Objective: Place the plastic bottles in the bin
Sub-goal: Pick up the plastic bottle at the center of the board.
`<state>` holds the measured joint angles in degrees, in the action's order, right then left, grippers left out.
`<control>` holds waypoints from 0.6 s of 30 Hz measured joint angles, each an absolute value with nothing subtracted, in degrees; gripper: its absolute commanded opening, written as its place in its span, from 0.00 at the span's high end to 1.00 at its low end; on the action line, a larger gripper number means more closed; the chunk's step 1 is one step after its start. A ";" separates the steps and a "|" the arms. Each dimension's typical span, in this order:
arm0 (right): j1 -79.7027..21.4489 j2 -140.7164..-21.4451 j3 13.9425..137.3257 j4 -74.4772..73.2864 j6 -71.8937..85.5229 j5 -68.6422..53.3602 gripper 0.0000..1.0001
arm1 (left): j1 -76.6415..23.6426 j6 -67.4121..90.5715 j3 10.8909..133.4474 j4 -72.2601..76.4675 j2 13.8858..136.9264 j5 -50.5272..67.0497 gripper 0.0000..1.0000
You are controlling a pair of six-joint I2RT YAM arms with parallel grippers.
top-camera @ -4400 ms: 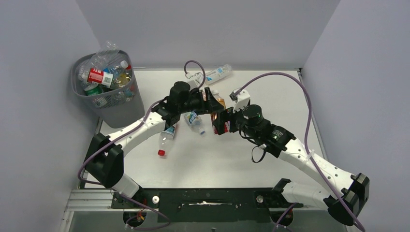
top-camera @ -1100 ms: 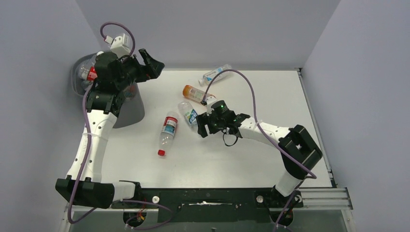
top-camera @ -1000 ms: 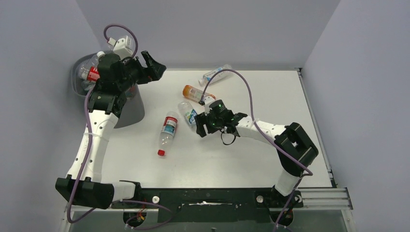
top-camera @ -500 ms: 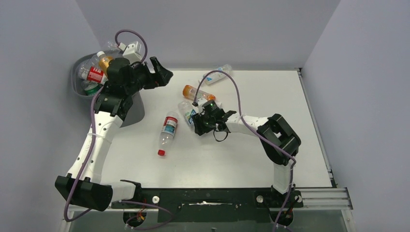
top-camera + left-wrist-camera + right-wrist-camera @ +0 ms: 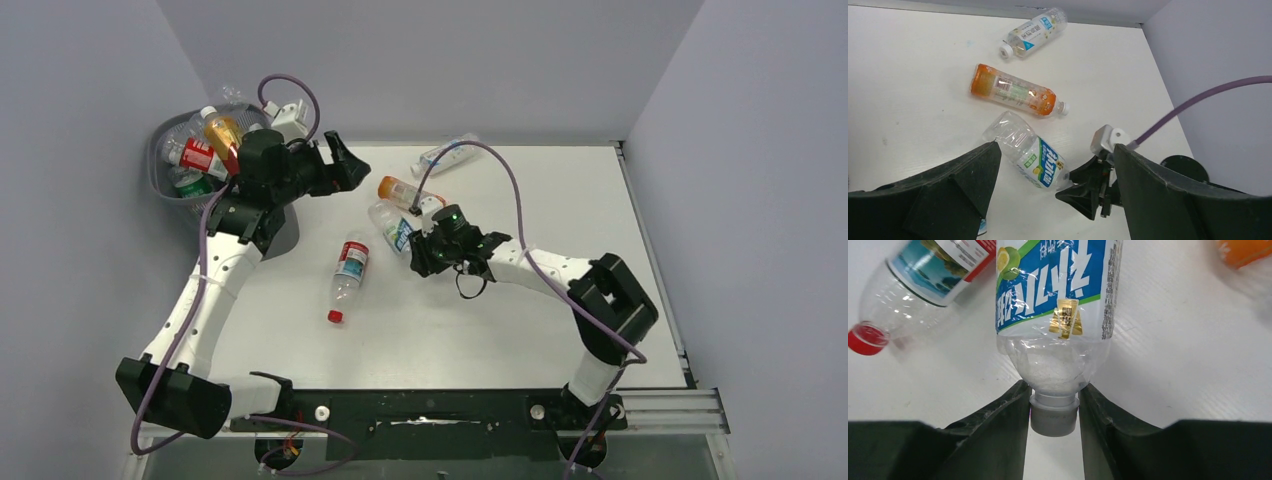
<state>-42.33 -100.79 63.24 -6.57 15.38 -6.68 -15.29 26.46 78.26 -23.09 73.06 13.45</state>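
The right gripper (image 5: 1054, 396) is clamped on the neck of the blue-labelled bottle (image 5: 1058, 295), which is being lifted off the table (image 5: 480, 330). The left gripper (image 5: 1055, 150) is held with jaws apart, empty, just beside the bin (image 5: 157, 160). 3 others are scattered nearby: orange bottle (image 5: 398, 190), red-capped bottle (image 5: 347, 268), far clear bottle (image 5: 445, 152).

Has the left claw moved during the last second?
Yes. The left claw has swung right, away from the bin, toward the orange bottle.

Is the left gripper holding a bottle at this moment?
No, in its wrist view the left gripper has its fingers wide apart with nothing held between them.
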 measured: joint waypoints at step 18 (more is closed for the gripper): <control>-42.35 -76.84 60.80 -7.42 15.66 -1.21 0.72 | -15.31 38.59 65.54 -10.15 72.47 22.11 0.16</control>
